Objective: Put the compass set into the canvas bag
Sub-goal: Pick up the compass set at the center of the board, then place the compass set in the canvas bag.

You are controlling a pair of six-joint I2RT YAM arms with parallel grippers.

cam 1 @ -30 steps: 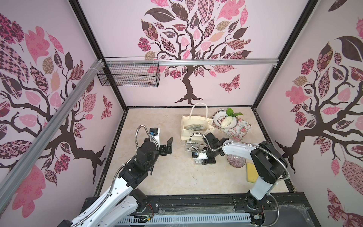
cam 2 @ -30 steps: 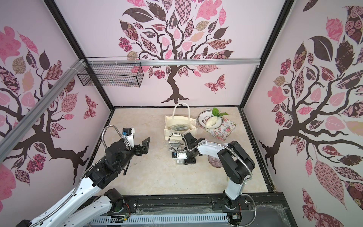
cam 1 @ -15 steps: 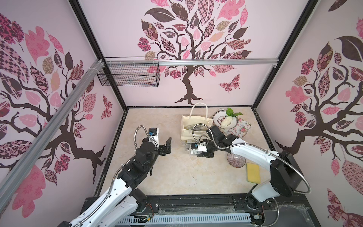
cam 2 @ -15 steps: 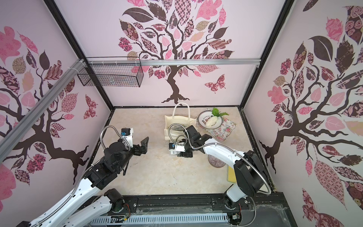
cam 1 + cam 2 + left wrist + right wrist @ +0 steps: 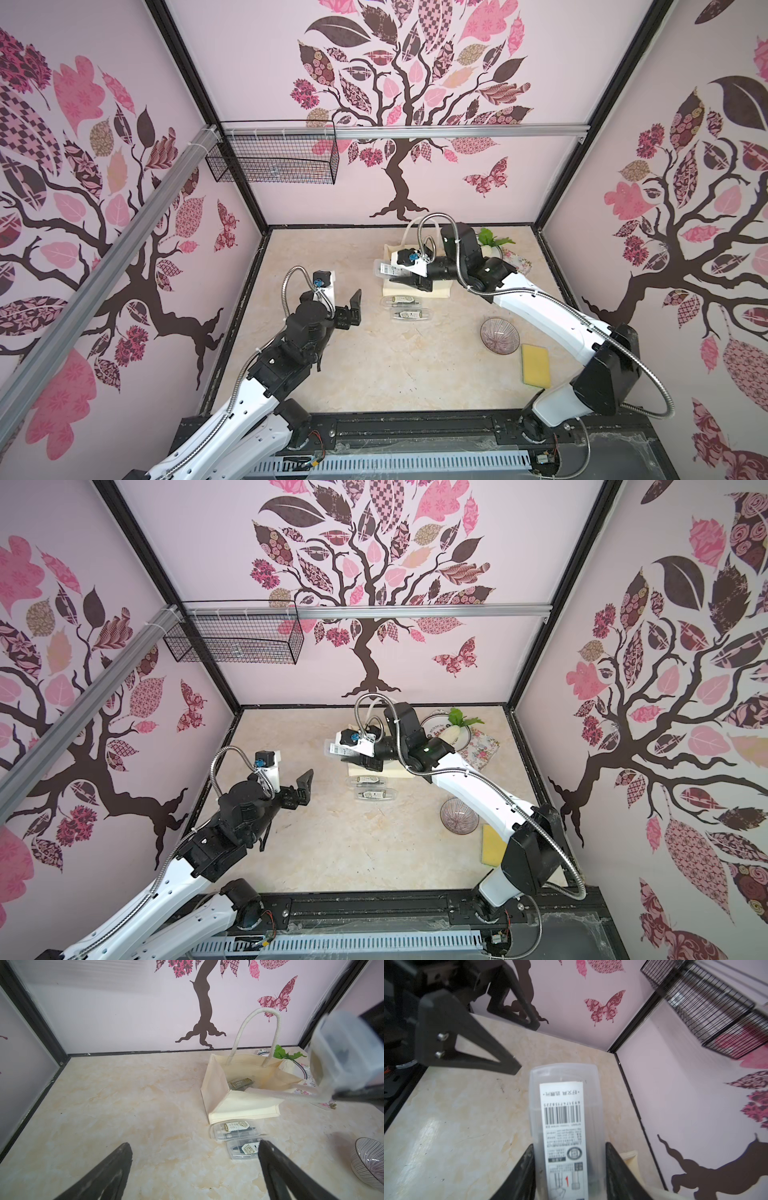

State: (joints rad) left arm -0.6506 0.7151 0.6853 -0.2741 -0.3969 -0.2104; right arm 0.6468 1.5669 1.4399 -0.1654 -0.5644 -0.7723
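Your right gripper [image 5: 569,1145] clamps the compass set case [image 5: 564,1105] across its long sides; left gripper [image 5: 194,1142] gapes empty. Likely light, stiff, slick plastic.

A: Bright, even light, soft faint shadows. Both top views bow straight lines near the edges.
B: Left wrist view: the compass set [image 5: 342,1053] blurs at three o'clock. Right wrist view: glare on the table [image 5: 431,1130] at eight o'clock.

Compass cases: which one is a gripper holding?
The case clamped in the right gripper, barcode label showing; two cases lie on the table, a fourth case inside the canvas bag.
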